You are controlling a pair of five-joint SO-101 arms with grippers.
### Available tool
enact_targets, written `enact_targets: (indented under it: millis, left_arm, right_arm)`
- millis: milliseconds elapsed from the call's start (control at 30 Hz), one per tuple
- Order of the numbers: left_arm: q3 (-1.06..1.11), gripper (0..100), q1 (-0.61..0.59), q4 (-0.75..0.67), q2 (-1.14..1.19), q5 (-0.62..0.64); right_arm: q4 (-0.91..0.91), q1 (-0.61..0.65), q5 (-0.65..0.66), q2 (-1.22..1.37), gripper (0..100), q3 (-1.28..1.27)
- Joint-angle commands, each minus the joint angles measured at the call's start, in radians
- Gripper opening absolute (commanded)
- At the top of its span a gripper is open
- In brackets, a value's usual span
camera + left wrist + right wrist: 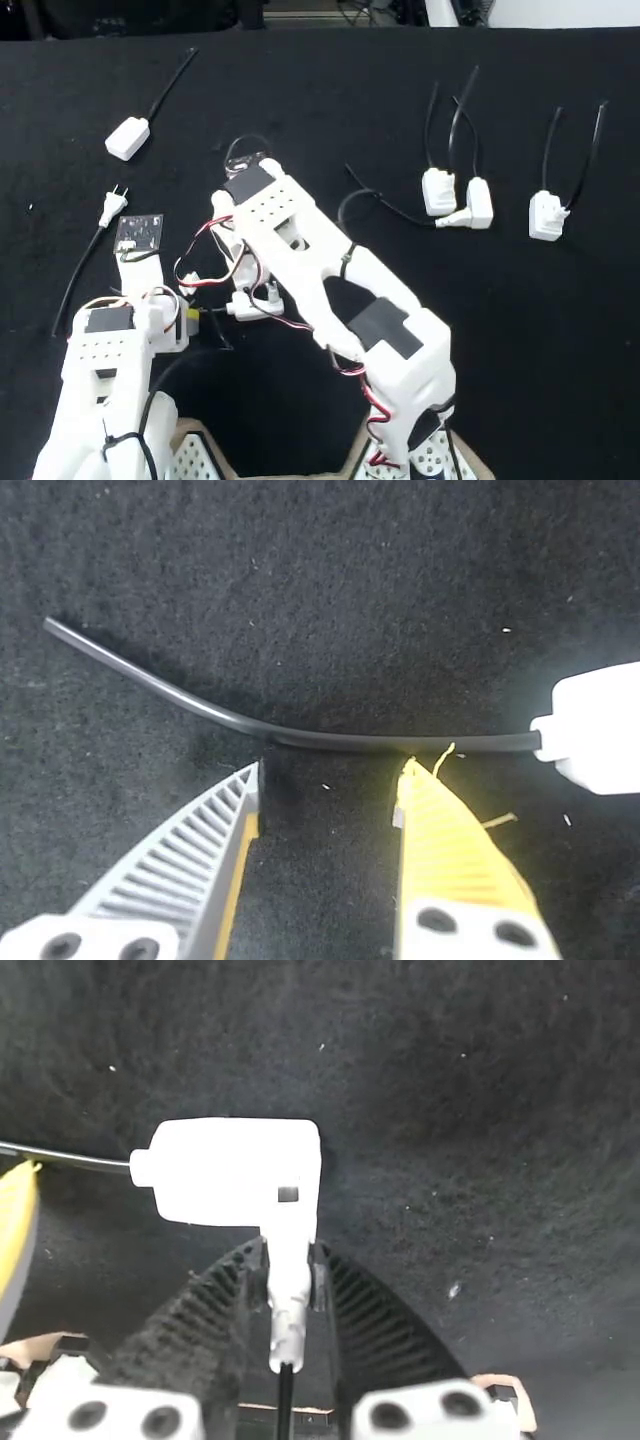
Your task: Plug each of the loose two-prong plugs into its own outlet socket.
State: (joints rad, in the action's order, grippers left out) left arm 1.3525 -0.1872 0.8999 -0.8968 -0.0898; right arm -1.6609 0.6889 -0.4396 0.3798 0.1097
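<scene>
My right gripper (288, 1260) is shut on a white two-prong plug (289, 1295) whose front end meets a white outlet socket (235, 1172) lying on the black cloth. In the high view this pair (255, 303) sits near the table's front centre under the right arm. My left gripper (330, 775) is open just beside it, its grey and yellow fingers (445, 840) both just short of the socket's black cable (250, 720). The socket body (600, 725) lies off to one side of them. A loose plug (114, 205) lies at the left, and a separate white socket (127, 138) behind it.
Three more white socket and plug units (438, 190) (480, 205) (545, 215) with black cables lie at the right rear. The black cloth (330, 90) covers the whole table. The left arm's camera board (140, 232) sits next to the loose plug's cable.
</scene>
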Motion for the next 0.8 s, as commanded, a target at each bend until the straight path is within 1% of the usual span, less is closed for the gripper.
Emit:
enact_targets:
  millis: [0, 533, 767]
  left_arm:
    - [-0.004, 22, -0.013, -0.015, -0.018, -0.008]
    - [-0.004, 22, -0.013, -0.015, -0.018, -0.008]
    - [-0.004, 22, -0.013, -0.014, -0.018, -0.008]
  right_arm:
    - [-0.018, 0.015, 0.044, -0.010, 1.0, 0.038]
    - [-0.020, 0.014, 0.081, -0.002, 1.0, 0.070]
    - [-0.101, 0.012, 0.083, 0.108, 1.0, 0.177]
